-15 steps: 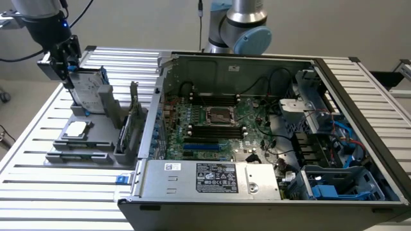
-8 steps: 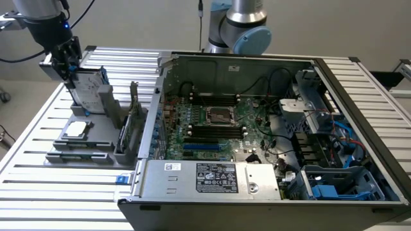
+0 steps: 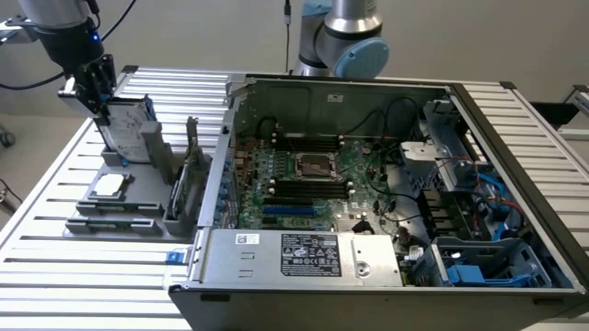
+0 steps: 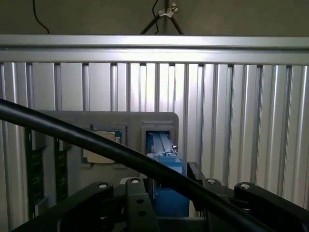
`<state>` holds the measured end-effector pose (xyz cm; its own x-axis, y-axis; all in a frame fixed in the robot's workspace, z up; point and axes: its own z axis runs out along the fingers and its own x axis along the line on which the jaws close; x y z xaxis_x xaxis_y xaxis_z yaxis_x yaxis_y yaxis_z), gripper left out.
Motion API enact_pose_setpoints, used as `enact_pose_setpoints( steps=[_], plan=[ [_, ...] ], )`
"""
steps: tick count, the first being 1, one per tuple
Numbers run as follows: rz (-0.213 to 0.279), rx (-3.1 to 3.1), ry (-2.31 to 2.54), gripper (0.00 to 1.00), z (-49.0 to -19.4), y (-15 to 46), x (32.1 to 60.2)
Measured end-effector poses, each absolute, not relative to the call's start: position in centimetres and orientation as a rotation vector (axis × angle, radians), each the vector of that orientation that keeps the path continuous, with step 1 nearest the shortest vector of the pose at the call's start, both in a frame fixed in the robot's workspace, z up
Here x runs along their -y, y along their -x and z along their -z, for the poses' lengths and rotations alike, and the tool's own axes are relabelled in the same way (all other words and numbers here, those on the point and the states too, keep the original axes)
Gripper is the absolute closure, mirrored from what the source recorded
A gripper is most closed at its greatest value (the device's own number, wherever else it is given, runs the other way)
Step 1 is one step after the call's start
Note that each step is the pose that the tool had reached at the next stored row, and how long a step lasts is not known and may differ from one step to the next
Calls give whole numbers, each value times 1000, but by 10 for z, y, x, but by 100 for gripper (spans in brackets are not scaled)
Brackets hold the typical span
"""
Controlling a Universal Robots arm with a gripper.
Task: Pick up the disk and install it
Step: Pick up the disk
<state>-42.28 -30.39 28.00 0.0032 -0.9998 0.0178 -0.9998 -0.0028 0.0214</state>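
The disk, silver-grey with a white label and a blue carrier, stands upright on edge in the grey holder at the exterior view's left. My gripper comes down on its upper left corner. In the wrist view the blue carrier runs from the holder's slot up between my two black fingers, which press against its sides. The gripper is shut on the disk.
The open computer case takes up the middle and right, with a drive bay holding blue parts at its near right corner and a labelled grey metal box in front. A small square chip lies in the holder. A black cable crosses the wrist view.
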Motion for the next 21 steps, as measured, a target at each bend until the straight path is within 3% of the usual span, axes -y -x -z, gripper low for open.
enact_pose_setpoints(
  steps=[2, 3, 21],
  plan=[
    [4, 2199, -2205, 58, -280, 423, 304],
    [4, 2199, -2205, 65, -280, 423, 304],
    [5, 2199, -2206, 67, -280, 423, 309]
  ],
)
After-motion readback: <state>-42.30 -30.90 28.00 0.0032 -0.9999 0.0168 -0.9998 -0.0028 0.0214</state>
